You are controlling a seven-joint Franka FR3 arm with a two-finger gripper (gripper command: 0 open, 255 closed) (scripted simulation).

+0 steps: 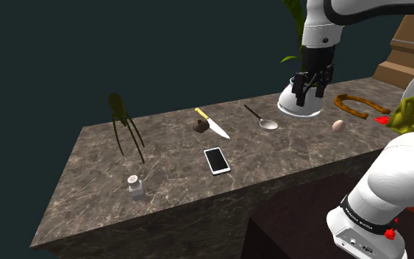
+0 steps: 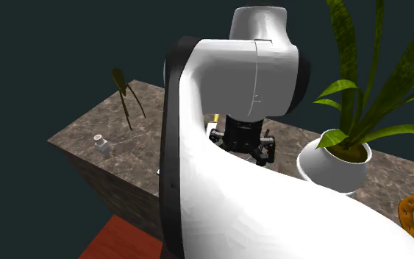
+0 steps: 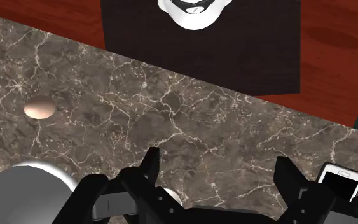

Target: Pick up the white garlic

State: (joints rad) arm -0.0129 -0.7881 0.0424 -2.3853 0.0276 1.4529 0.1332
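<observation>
The garlic (image 1: 338,125) is a small pale beige oval lying on the dark marble counter (image 1: 168,173), toward the shoulder view's right. My black gripper (image 1: 312,92) hangs open above the counter, in front of the white plant pot (image 1: 299,104), up and to the left of the garlic. In the wrist view the garlic (image 3: 39,109) lies well off to one side of the gripper (image 3: 219,167), whose fingers (image 3: 151,162) stand apart over bare marble with nothing between them. In the second exterior view the gripper (image 2: 260,151) peeks out behind the big white arm.
On the counter lie a spoon (image 1: 264,120), a knife (image 1: 211,123), a phone (image 1: 216,160), a shaker (image 1: 135,186) and a brown horseshoe (image 1: 356,105). A dark twig-like thing (image 1: 124,125) stands at the left. The phone (image 3: 339,180) lies away from the gripper.
</observation>
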